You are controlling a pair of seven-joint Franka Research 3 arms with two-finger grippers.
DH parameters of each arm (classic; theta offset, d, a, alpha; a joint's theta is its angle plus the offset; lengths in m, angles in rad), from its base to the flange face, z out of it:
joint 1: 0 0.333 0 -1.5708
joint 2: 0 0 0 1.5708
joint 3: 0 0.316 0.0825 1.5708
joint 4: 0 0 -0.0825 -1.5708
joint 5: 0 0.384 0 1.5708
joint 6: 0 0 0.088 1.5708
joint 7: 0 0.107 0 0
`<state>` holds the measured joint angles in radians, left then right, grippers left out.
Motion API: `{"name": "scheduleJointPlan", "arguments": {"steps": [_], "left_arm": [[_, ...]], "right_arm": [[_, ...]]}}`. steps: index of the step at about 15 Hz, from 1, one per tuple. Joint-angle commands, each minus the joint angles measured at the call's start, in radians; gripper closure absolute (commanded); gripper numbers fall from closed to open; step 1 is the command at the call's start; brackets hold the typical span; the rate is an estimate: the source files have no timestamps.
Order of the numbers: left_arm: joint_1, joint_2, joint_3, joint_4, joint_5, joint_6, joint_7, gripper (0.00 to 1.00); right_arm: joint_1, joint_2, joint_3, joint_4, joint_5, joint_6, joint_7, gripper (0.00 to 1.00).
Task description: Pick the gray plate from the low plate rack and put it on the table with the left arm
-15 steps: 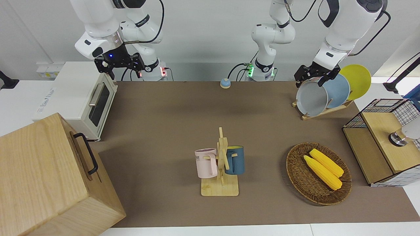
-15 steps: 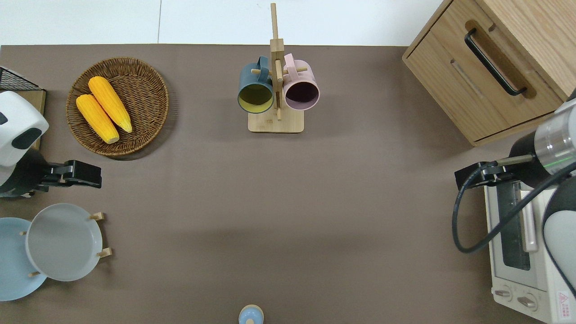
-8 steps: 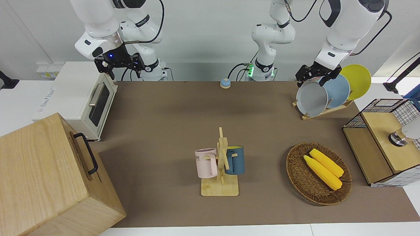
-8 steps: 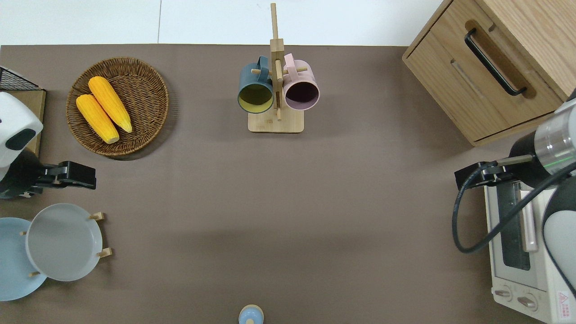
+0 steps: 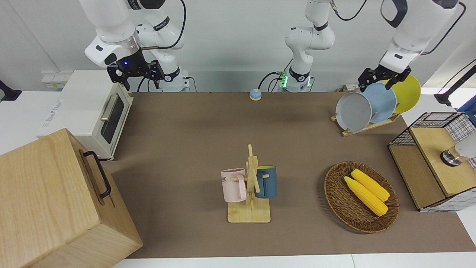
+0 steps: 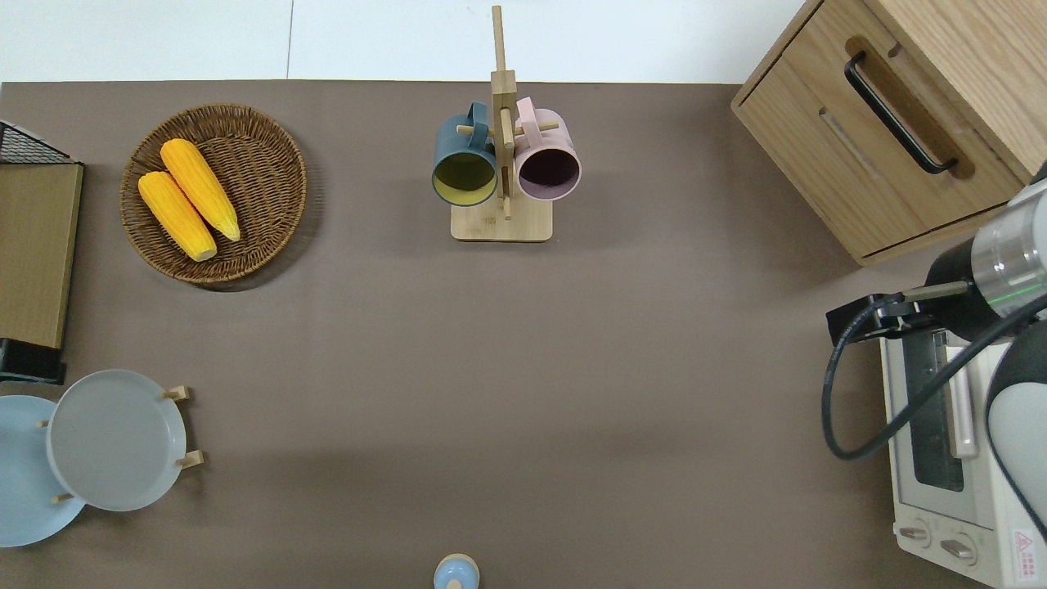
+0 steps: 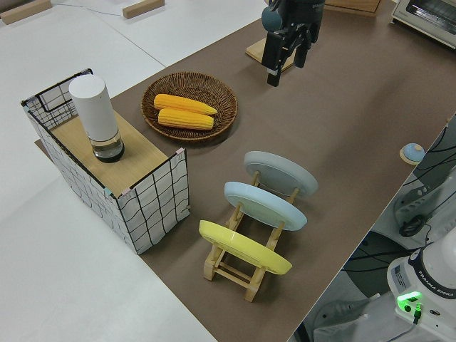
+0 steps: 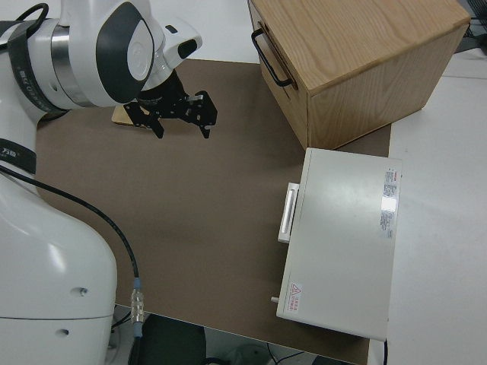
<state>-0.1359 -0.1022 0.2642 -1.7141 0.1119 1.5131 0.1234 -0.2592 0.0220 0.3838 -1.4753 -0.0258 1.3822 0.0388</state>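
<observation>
A: Which step is this?
B: The approach. The gray plate [image 5: 353, 111] stands in the low plate rack [image 5: 366, 126] at upper right of the front view; the left gripper [image 5: 383, 77] hangs above, fingers spread, empty.
A: Next?
B: Probably descend onto the plate's upper rim and pinch. Right arm parked.

The gray plate [image 5: 353, 111] is round, pale and matte with a low raised rim, and stands tilted on edge in the end slot of the low plate rack [image 5: 368, 126], the slot toward the middle of the table [image 5: 193, 134]. The rack is a small light-wood frame of two base rails with slanted pegs, resting on the brown mat at the left arm's end of the table, near the edge closest to the robots. The left arm [image 5: 412, 33] is raised, its black gripper [image 5: 383, 76] with fingers spread and clear of the gray plate.
</observation>
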Motion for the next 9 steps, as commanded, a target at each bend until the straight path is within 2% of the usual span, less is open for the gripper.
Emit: {"name": "scheduleJointPlan", "arguments": {"steps": [1,3,9], "left_arm": [[-0.011,-0.047,0.066,-0.074,0.034,0.002,0.062,0.0],[-0.011,-0.057,0.067,-0.126,0.071,0.022,0.059,0.0],[-0.01,-0.083,0.072,-0.265,0.071,0.139,0.051,0.01]], "right_arm": [[-0.023,-0.002,0.021,0.007,-0.006,-0.012,0.012,0.017],[-0.023,-0.002,0.021,0.007,-0.006,-0.011,0.012,0.017],[-0.023,-0.004,0.021,0.007,-0.006,-0.011,0.012,0.017]]}}
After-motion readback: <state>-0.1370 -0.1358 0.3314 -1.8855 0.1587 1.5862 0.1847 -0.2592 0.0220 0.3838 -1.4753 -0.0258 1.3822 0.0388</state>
